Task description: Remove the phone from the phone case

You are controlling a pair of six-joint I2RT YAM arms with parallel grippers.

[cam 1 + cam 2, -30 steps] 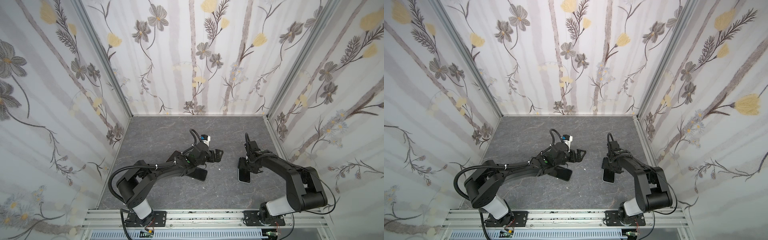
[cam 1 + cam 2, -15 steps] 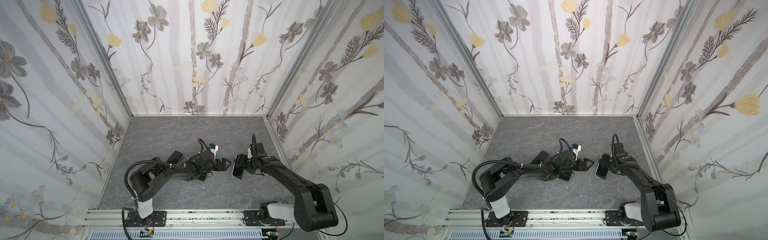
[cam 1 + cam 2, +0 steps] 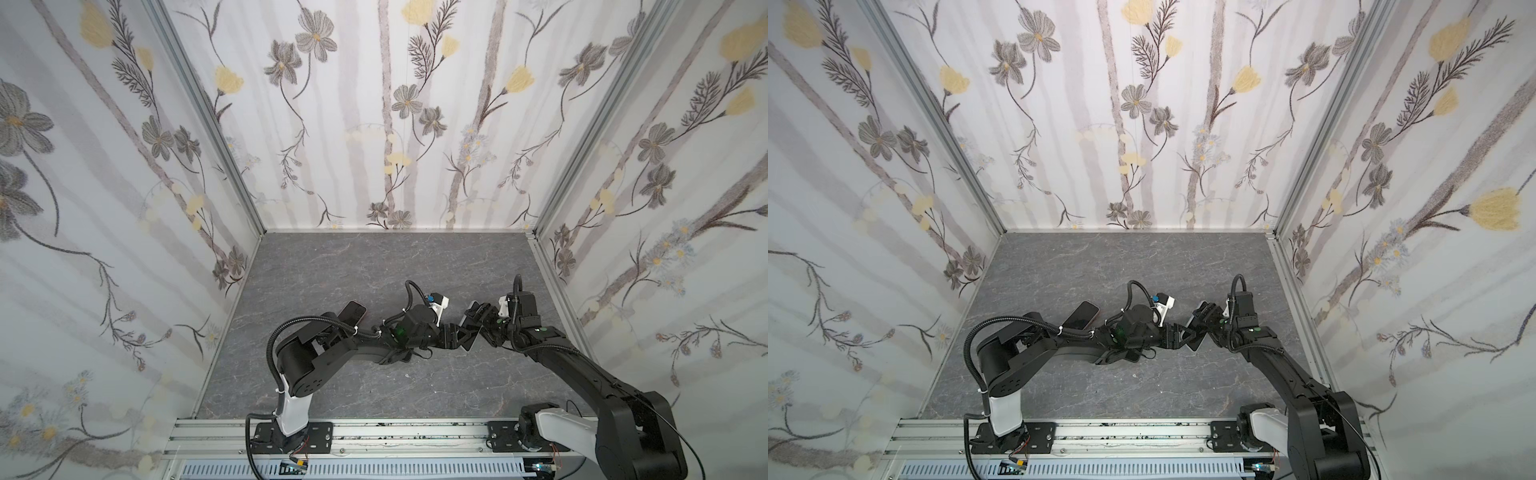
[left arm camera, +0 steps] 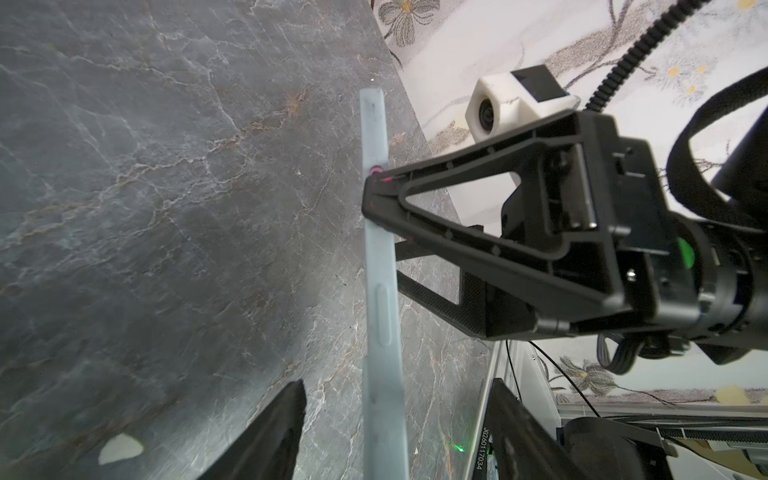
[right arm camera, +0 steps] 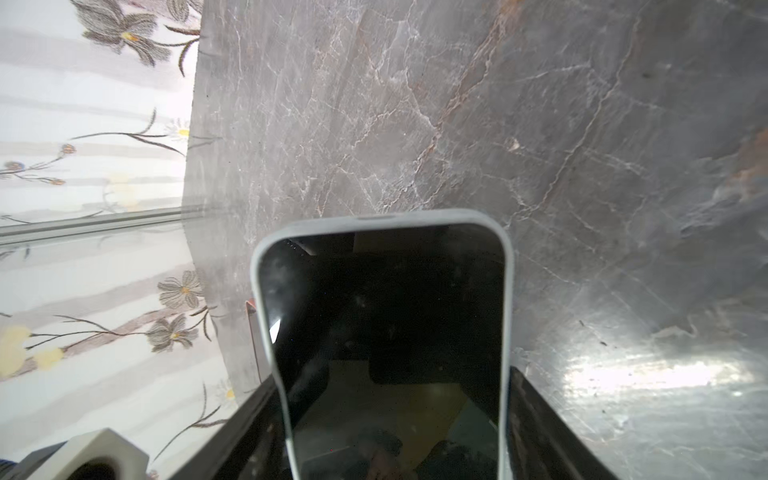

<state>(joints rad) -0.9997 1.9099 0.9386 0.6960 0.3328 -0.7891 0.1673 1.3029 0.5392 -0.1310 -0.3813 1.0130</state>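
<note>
Our right gripper (image 5: 390,449) clamps the phone (image 5: 386,332) by its sides, raised right of centre. Our left gripper (image 4: 395,399) straddles the case (image 4: 380,291) edge, part open, empty. Glass looks slick, rim soft: we'd peel a corner.

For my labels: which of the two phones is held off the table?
The phone in the pale case, gripped by the right end effector; the dark phone lies flat on the table.

1. Pale striped walls (image 3: 415,124) on the left, right and far sides, papered with grey and yellow flowers.
2. Grey marbled counter (image 3: 374,266), with glare patches.
3. Aluminium rail (image 3: 415,432) along the near edge.
</note>
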